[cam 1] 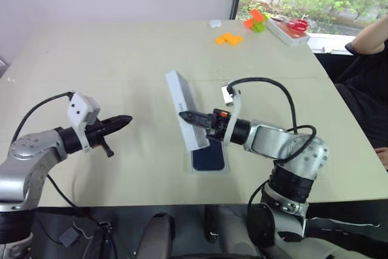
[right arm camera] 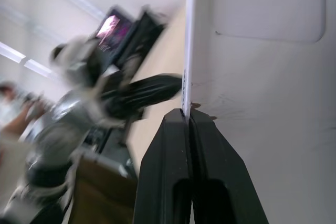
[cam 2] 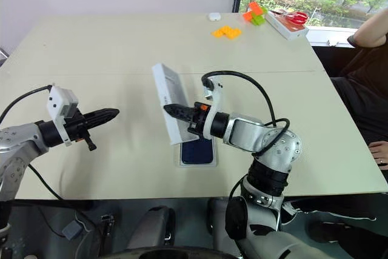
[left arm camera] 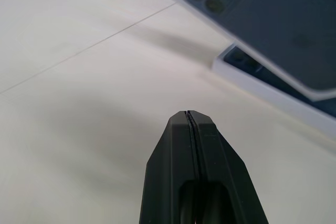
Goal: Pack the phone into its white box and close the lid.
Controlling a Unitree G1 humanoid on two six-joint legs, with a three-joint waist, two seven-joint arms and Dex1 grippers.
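Two clenched end effectors: the right (cam 1: 185, 115) pinches the tilted white rectangular lid's (cam 1: 185, 106) edge; the left (cam 1: 125, 120) holds nothing. Bare beige counter (cam 1: 121, 53) lies at nine o'clock of the white box (cam 1: 209, 168) holding the navy-blue phone (cam 1: 209, 158); orange blocks (cam 1: 228, 39) sit far at twelve.

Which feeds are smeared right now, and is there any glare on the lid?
Right wrist view: background and left gripper motion-blurred, lid edge sharp. Left wrist view: lid and phone soft, own fingertips crisp. Left eye view: even daylight, no glare, soft shadow beside the lid.

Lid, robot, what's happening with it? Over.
Right fingers shut on lid, tilted up on edge. Left gripper shut, empty. Phone in box. Path clear.
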